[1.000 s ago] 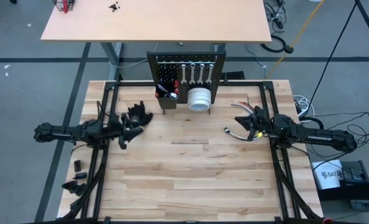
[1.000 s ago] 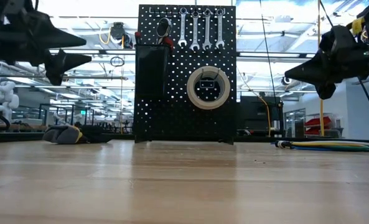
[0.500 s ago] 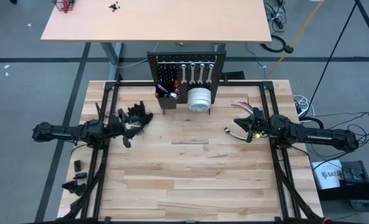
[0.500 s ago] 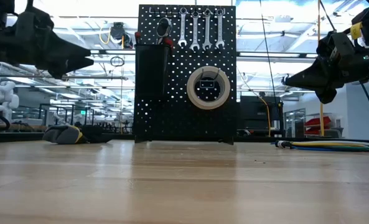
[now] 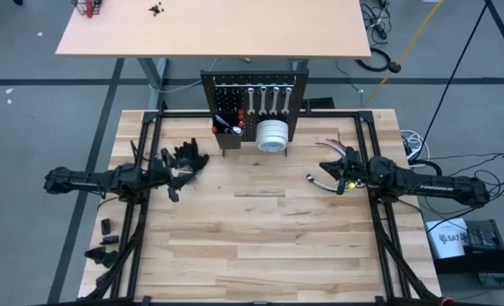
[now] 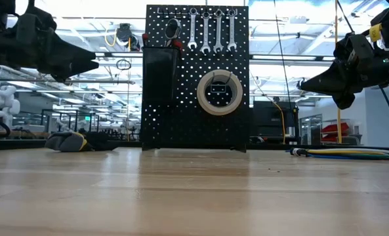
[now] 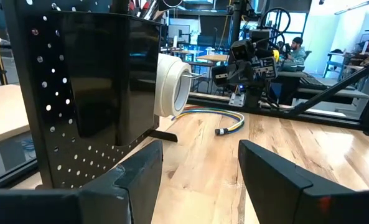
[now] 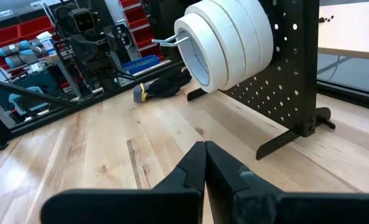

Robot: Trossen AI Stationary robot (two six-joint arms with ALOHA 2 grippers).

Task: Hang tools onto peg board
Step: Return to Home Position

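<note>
**Tools on the board, both arms off to the sides**

Peg board (image 6: 197, 124) stands at the table's (image 5: 260, 246) far edge. Its box bin (image 6: 159, 82) holds red-handled screwdrivers (image 6: 176, 43). Wrenches (image 6: 212, 29) hang beside it, white tape rolls (image 6: 219, 92) below them. My left gripper (image 7: 201, 152): fingers spread. My right gripper (image 8: 204, 149): fingers pressed together.

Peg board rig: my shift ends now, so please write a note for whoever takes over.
Left end effector: open, empty, raised over the table's left side.
Right end effector: shut, empty, raised at the right.
Peg board: upright at the far edge; four wrenches hang along its top, white tape rolls on a hook, screwdrivers in the black bin.
Done: hanging, apparently. Left: park both arms.
</note>
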